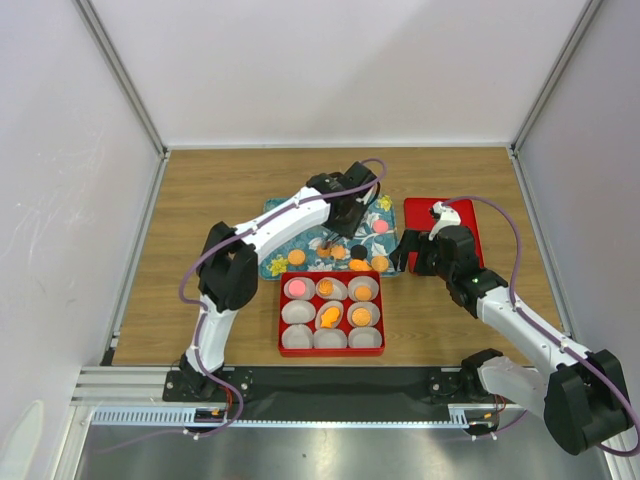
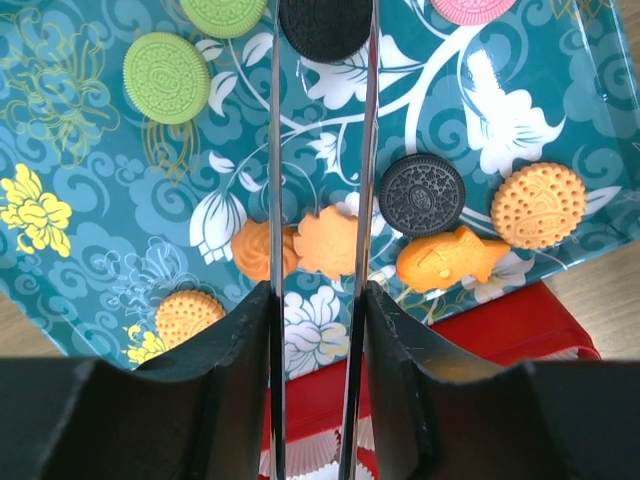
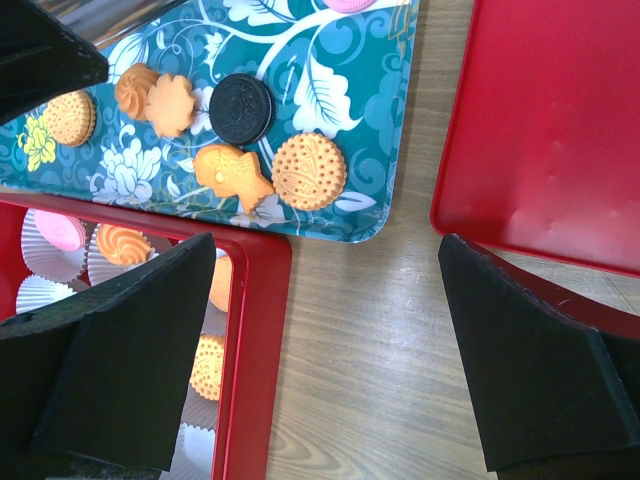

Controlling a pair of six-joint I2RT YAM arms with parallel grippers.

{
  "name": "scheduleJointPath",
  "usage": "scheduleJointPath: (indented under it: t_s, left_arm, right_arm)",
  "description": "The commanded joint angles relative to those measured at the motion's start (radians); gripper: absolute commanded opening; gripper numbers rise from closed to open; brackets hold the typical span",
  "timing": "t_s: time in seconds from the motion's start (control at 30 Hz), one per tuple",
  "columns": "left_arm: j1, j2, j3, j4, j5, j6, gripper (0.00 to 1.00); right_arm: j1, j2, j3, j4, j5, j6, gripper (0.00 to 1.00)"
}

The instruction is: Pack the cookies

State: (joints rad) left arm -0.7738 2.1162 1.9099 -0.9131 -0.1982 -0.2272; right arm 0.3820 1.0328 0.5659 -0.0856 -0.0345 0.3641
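Cookies lie on the teal tray (image 1: 272, 265): in the left wrist view green ones (image 2: 165, 77), black ones (image 2: 421, 194), a round orange one (image 2: 538, 205), a fish-shaped one (image 2: 450, 258) and a flower-shaped one (image 2: 325, 240). My left gripper (image 2: 318, 300) is shut on metal tongs (image 2: 273, 150). Their blades stand apart over the tray, with the flower-shaped cookie and a black cookie (image 2: 325, 25) showing between them. The red box (image 1: 331, 351) holds a pink cookie (image 1: 297, 288) and several orange ones (image 1: 328, 317) in white paper cups. My right gripper (image 3: 330, 330) is open and empty over bare wood right of the box.
A red lid (image 1: 470, 215) lies on the table to the right of the tray; it also shows in the right wrist view (image 3: 550, 120). The box's right rim (image 3: 255, 340) is just left of my right gripper. White walls enclose the wooden table.
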Motion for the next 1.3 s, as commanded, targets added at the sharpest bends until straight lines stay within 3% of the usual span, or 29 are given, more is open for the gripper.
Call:
scheduleJointPath:
  t_s: [0.0,0.43,0.73,0.9,1.27]
  left_arm:
    - [0.007,-0.108,0.064,-0.009,-0.012,-0.006,0.34]
    - [-0.022,-0.327,-0.087,-0.018,-0.027,-0.037,0.33]
    - [-0.137,-0.714,-0.477,-0.021,-0.063,-0.139,0.35]
    - [-0.215,-0.909,-0.627,-0.122,-0.098,-0.231,0.36]
    - [-0.372,-1.101,-0.874,-0.205,-0.113,-0.423,0.37]
  right_arm:
    - [-0.003,-0.020,0.019,0.024,0.008,-0.010,1.00]
    - [-0.003,-0.023,0.017,0.026,0.008,-0.008,1.00]
    - [-0.002,-0.004,0.023,0.032,-0.007,-0.004,1.00]
    - [0.005,0.016,0.029,0.041,-0.016,-0.001,1.00]
    - [0.014,0.016,0.031,0.037,-0.005,-0.005,0.99]
